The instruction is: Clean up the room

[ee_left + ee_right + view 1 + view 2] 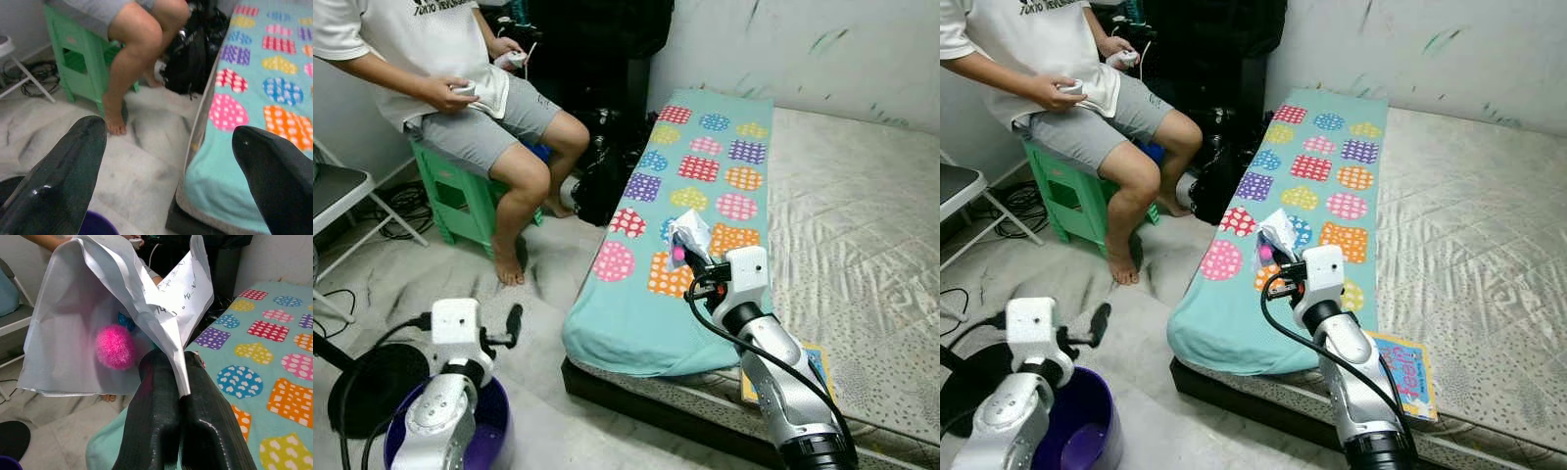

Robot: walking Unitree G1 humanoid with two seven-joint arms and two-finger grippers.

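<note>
On the far left a grey folding chair point(337, 196) stands beside a tangle of black cables point(406, 201), and just inside it a person in a white shirt and grey shorts point(460, 88) sits on a green plastic stool point(450, 201), bare foot on the pale floor. Below, the left gripper point(168, 171) hangs over a round purple plastic bin point(494, 416), its two black fingers spread wide with nothing between them. Past the person's knee a black bag point(607, 176) leans against the bed edge. Further right, a teal blanket patterned with coloured hearts and squares point(636, 313) lies along a beige quilted mattress point(862, 245). Above that blanket the right gripper point(183, 396) is closed tight on a crumpled white sheet of paper point(98, 313), with a fluffy pink pompom point(115, 346) against the sheet. Near the mattress's front edge lies a colourful flat booklet point(1408, 374).
</note>
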